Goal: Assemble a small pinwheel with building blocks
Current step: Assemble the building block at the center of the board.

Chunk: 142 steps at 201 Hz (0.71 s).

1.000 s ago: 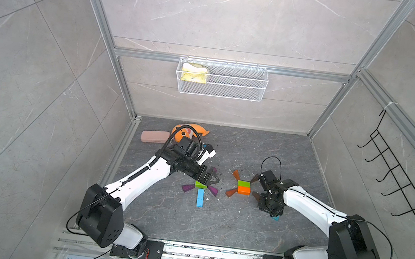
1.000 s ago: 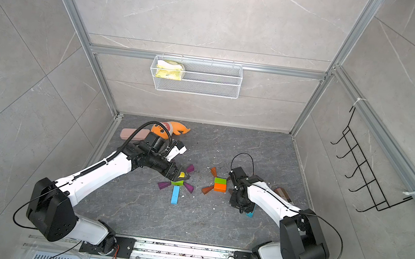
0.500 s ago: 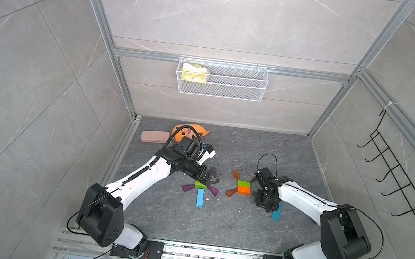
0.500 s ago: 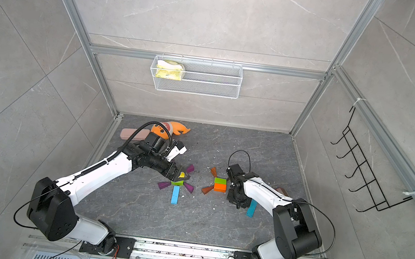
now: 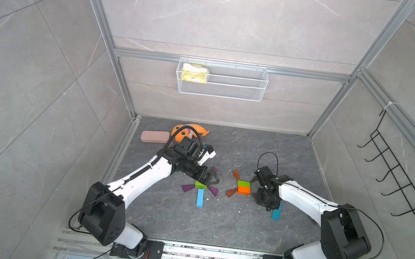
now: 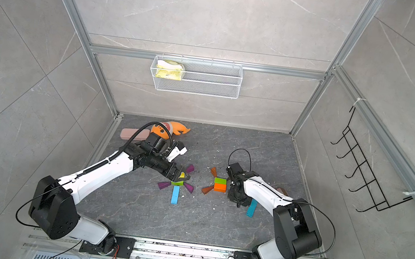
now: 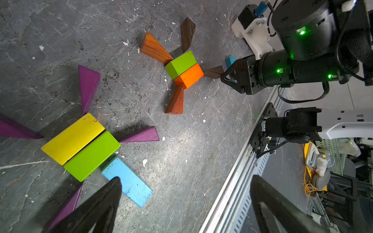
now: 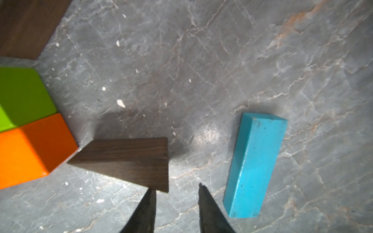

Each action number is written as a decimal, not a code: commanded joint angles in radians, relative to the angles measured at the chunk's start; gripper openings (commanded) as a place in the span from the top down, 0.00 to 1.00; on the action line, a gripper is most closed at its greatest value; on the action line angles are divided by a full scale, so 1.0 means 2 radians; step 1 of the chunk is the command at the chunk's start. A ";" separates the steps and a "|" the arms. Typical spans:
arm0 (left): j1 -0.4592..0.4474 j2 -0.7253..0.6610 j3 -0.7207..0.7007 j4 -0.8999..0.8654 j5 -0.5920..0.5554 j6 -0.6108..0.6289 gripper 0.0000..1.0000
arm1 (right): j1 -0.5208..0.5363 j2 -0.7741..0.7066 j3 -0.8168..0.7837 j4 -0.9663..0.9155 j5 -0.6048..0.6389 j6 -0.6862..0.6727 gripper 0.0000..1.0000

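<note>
Two groups of building blocks lie on the floor. The left group has a yellow brick [image 7: 72,138] and a green brick [image 7: 91,156], purple wedges [image 7: 87,84] and a light-blue bar [image 7: 129,183]. My left gripper [image 7: 185,181] hovers over that group, wide open and empty. The right group joins a green brick [image 5: 244,184] and an orange brick [image 5: 244,190] with orange wedges [image 5: 231,192] and brown ones. My right gripper [image 8: 175,188] stands narrowly open, holding nothing. One of its fingertips [image 8: 151,193] is at the corner of a brown wedge [image 8: 129,159]. A loose blue bar [image 8: 256,165] lies beside it.
A pink oblong case [image 5: 155,136] and an orange plush shark [image 5: 192,131] lie at the back left of the floor. A wire basket [image 5: 221,80] hangs on the back wall, and a black hook rack [image 5: 393,182] on the right wall. The metal rail [image 5: 213,252] runs along the front.
My right gripper has shifted left, off the blue bar and toward the orange brick, so the bar now lies uncovered beside it. The left arm has not moved.
</note>
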State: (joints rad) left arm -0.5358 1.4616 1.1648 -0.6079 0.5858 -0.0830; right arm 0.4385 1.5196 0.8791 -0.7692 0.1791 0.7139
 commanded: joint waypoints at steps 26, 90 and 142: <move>0.003 0.000 0.017 -0.007 0.014 0.011 0.00 | 0.005 -0.025 0.002 -0.026 -0.005 -0.006 0.62; 0.003 0.000 0.017 -0.007 0.018 0.011 0.00 | -0.006 -0.058 -0.002 -0.050 0.005 -0.005 0.66; 0.003 -0.001 0.015 -0.008 0.018 0.012 0.00 | -0.027 -0.049 0.001 -0.033 0.011 -0.019 0.80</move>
State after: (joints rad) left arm -0.5358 1.4631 1.1648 -0.6098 0.5869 -0.0830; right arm 0.3965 1.4189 0.8787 -0.8295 0.1738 0.6949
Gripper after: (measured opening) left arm 0.998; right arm 0.202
